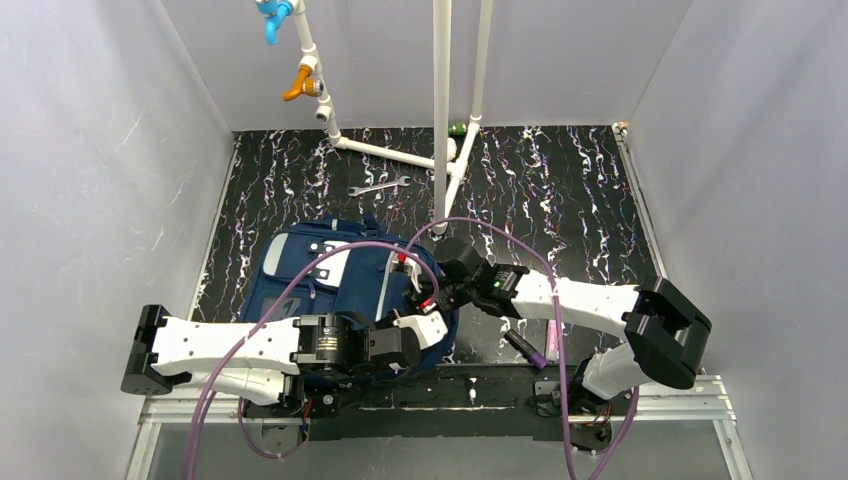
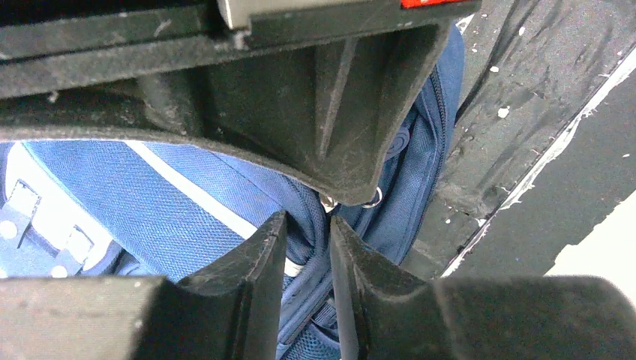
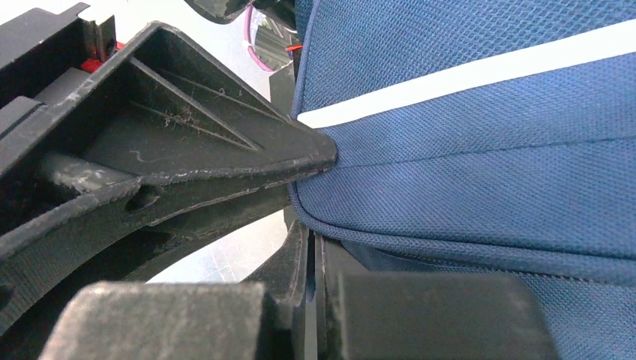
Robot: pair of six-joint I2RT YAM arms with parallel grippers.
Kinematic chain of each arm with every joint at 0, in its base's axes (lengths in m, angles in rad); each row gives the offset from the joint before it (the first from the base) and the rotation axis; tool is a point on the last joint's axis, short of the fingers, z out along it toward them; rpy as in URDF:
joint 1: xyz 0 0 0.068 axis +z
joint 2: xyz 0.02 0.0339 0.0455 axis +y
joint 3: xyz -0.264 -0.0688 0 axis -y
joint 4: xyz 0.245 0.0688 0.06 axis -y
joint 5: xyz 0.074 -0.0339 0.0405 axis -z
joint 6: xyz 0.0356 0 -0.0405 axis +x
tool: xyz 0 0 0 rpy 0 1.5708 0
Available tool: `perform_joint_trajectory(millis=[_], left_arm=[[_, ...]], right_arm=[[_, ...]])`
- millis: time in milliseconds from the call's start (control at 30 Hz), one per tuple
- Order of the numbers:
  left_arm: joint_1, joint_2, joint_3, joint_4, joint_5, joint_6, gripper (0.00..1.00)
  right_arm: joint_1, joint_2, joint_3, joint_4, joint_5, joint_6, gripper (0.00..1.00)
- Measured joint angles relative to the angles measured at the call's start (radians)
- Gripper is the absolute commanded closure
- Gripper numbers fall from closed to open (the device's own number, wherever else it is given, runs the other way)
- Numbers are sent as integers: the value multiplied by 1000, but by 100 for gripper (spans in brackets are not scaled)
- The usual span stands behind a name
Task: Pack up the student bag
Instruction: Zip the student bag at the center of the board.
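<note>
The student bag (image 1: 325,275), navy with thin light stripes and a grey patch, lies flat at the near left of the black marbled table. Both grippers meet at its near right corner. My left gripper (image 1: 428,322) (image 2: 307,217) has its jaws drawn in on a fold of the bag's zip edge (image 2: 309,247), and fabric fills the gap. My right gripper (image 1: 432,295) (image 3: 311,240) is shut at the bag's piped edge (image 3: 465,187). In the left wrist view its tip sits on a metal zip ring (image 2: 373,199).
A wrench (image 1: 378,186) lies behind the bag. White pipes (image 1: 441,120) rise from the table's far middle, with a green object (image 1: 457,128) at their foot. A purple-tipped pen (image 1: 527,350) lies under the right arm. Grey walls close in both sides.
</note>
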Motion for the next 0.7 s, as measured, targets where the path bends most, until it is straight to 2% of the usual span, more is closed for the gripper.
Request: perform_joint_trajectory(millis=[167, 333, 467, 700], left_arm=[[-5, 4, 0, 1, -16, -20, 100], [-6, -4, 0, 0, -39, -49, 100], [-9, -7, 0, -3, -44, -68, 100], [-12, -28, 0, 8, -58, -82, 100]], right_arm=[[0, 0, 23, -53, 12, -23, 99], [6, -15, 116, -248, 94, -214, 99], [7, -66, 161, -401, 240, -447, 99], [-2, -87, 193, -456, 383, -774, 99]])
